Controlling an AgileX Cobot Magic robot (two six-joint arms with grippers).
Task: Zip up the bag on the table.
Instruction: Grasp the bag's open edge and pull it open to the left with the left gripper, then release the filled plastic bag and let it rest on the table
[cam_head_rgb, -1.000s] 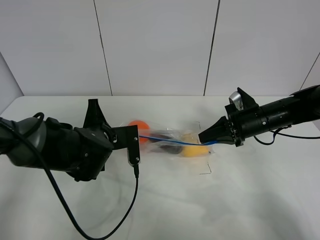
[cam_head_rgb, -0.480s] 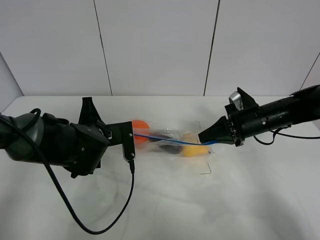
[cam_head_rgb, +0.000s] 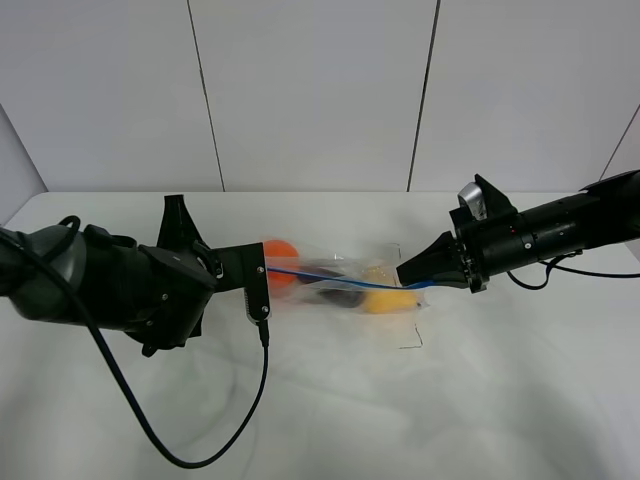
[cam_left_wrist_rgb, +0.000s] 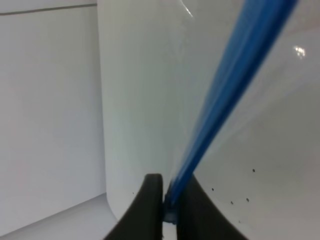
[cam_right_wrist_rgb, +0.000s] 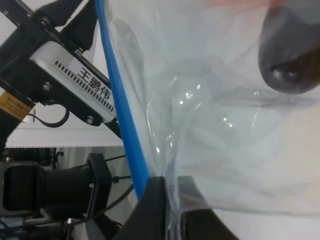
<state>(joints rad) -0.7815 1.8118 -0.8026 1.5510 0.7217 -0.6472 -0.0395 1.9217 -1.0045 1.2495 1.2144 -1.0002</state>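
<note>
The clear crinkly bag (cam_head_rgb: 345, 285) lies mid-table with orange, dark purple and yellow fruit inside. Its blue zipper strip (cam_head_rgb: 340, 281) is stretched taut between my two grippers. My left gripper (cam_head_rgb: 268, 272) is shut on the strip's left end; in the left wrist view the strip (cam_left_wrist_rgb: 220, 100) runs into the closed fingers (cam_left_wrist_rgb: 150, 205). My right gripper (cam_head_rgb: 415, 282) is shut on the strip's right end; the right wrist view shows the strip (cam_right_wrist_rgb: 122, 115) and bag film pinched in the fingers (cam_right_wrist_rgb: 155, 205), with the purple fruit (cam_right_wrist_rgb: 290, 55) behind.
The white table (cam_head_rgb: 330, 400) spreads far around the bag. A black cable (cam_head_rgb: 200, 455) loops from the left arm across the front of the table. Another cable (cam_head_rgb: 590, 272) trails behind the right arm. White wall panels stand at the back.
My left gripper has moved slightly left, from over the orange fruit's left part to its left edge. The right gripper has held still.
</note>
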